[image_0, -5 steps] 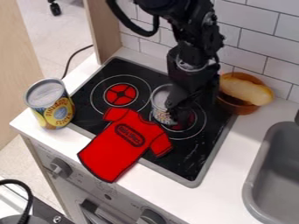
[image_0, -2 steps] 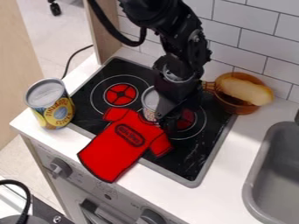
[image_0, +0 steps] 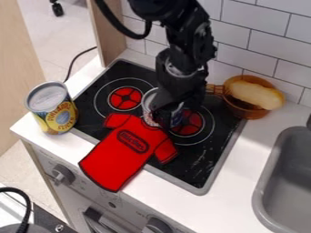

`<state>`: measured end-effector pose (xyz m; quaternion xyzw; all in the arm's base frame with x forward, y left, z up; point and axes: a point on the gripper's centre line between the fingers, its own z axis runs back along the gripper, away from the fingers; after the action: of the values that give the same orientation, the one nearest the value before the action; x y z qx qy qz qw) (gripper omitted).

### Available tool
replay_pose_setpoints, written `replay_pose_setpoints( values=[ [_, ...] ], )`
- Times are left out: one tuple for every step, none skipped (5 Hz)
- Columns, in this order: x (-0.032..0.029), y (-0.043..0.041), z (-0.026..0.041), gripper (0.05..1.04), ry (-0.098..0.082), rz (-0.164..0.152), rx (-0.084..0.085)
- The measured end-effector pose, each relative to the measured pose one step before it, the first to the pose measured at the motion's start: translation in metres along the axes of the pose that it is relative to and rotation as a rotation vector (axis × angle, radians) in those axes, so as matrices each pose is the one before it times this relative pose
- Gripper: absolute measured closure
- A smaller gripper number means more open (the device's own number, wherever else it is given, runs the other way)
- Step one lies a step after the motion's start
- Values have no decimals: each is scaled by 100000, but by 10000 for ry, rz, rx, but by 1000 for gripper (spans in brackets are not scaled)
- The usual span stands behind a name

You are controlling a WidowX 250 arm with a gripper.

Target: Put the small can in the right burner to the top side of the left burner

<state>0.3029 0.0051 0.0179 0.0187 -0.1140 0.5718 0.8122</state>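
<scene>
your gripper (image_0: pixel 165 113) covers much of the small can (image_0: pixel 147 101), between the left burner (image_0: pixel 126 98) and right burner (image_0: pixel 190 122); you cannot tell whether it is open or gripping. farther out, the brown bowl (image_0: pixel 242 109) holds a long, pale yellow piece (image_0: pixel 254 94), the big can (image_0: pixel 53 111) stands beside the stovetop (image_0: pixel 206 170), and the sink (image_0: pixel 272 175) is cut off at right.

Shirt (image_0: pixel 128 150), red, toy-size, lying flat. Large can (image_0: pixel 59 116), blue-and-yellow label, upright: left of the shirt. Brown bowl (image_0: pixel 244 109) holding a pale, elongated item (image_0: pixel 255 94): upper right of the shirt. Grey sink (image_0: pixel 296 168): right of the shirt.
</scene>
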Motion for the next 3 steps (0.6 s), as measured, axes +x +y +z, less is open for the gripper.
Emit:
replay_pose_setpoints(
  values=[
    [1161, 364, -98, 83, -342, -1670, 143],
    [1351, 666, -429, 83, 90, -1097, -181],
    [857, 1232, -476, 83, 291, -590, -96]
  ],
)
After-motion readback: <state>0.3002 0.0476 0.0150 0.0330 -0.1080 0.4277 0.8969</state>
